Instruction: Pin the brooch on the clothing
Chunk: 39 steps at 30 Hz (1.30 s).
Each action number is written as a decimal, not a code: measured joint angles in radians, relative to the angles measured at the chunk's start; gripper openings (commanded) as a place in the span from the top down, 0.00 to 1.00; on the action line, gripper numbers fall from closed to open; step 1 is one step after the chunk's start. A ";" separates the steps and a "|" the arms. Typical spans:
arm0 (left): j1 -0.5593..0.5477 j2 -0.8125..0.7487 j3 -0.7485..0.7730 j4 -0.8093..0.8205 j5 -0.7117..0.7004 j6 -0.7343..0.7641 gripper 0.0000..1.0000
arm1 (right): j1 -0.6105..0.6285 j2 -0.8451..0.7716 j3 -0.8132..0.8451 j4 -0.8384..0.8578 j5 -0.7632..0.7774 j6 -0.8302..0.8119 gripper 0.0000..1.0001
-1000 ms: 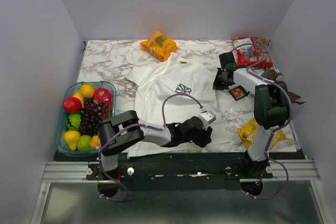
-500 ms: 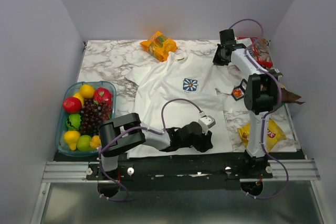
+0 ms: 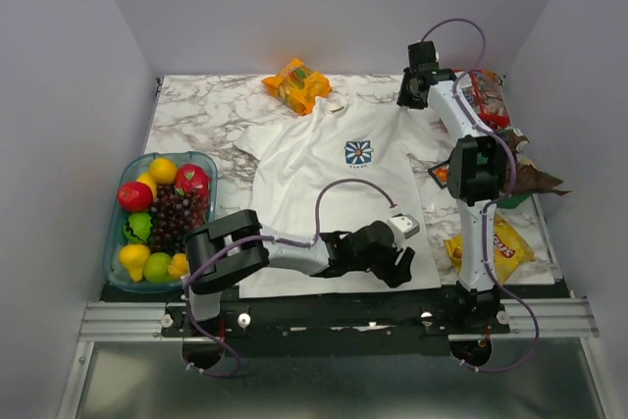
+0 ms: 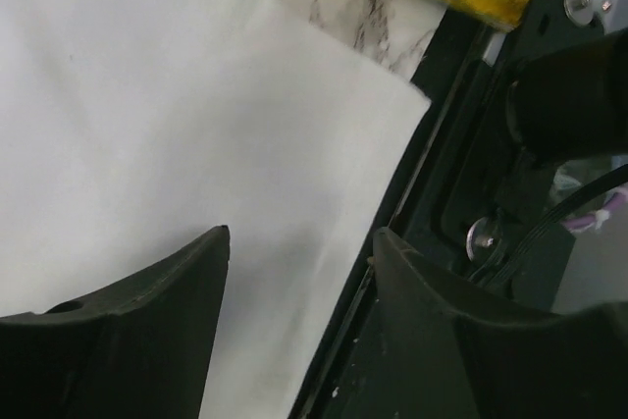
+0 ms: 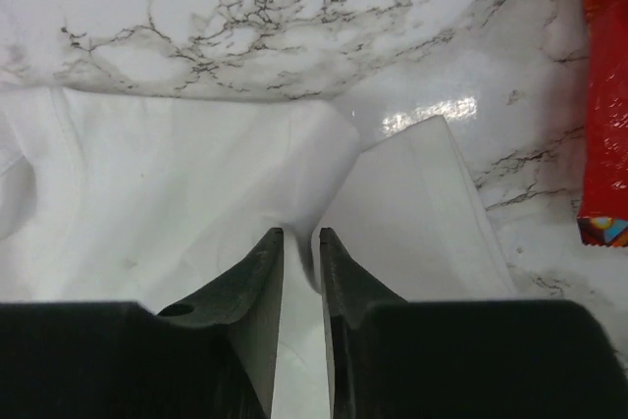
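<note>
The clothing, a white T-shirt [image 3: 334, 193] with a blue-and-white daisy print [image 3: 358, 152], lies spread flat on the marble table. My right gripper [image 3: 410, 95] is at the shirt's far right sleeve; in the right wrist view it [image 5: 300, 233] is opening, letting go of a raised fold of the white fabric [image 5: 196, 193]. My left gripper [image 3: 400, 264] is over the shirt's near right hem corner; in the left wrist view it [image 4: 302, 237] is open, with the fabric [image 4: 196, 125] flat below. The brooch [image 3: 439, 175], a tiny orange-red piece on a dark card, peeks out beside the right arm.
A tray of fruit [image 3: 116, 242] stands at the left. An orange snack bag [image 3: 296, 84] lies at the back, a red bag [image 3: 483, 95] at the back right, and a yellow chip bag [image 3: 498, 247] at the near right. The table's front rail [image 4: 461, 193] is right beside the left jaws.
My right gripper moved from mid-right to the far right, pulling the sleeve out so the shirt flattened. My left gripper slid right along the near hem to its corner.
</note>
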State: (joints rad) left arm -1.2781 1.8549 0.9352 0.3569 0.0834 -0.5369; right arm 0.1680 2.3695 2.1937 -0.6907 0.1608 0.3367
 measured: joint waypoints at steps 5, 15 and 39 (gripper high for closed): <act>0.018 -0.105 0.121 -0.180 -0.022 0.072 0.07 | 0.000 -0.018 0.013 0.000 0.026 -0.042 0.25; 0.456 -0.410 0.279 -0.522 -0.072 0.169 0.01 | 0.000 -0.312 -0.351 0.058 -0.092 -0.074 0.23; 1.119 0.282 0.910 -0.987 -0.063 0.367 0.08 | 0.091 -1.062 -1.218 0.226 -0.312 -0.011 0.21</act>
State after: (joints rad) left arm -0.1589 2.1365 1.8454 -0.6304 0.0204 -0.1699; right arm 0.2592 1.3071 0.9760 -0.4648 -0.1516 0.3252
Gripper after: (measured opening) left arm 0.932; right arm 0.783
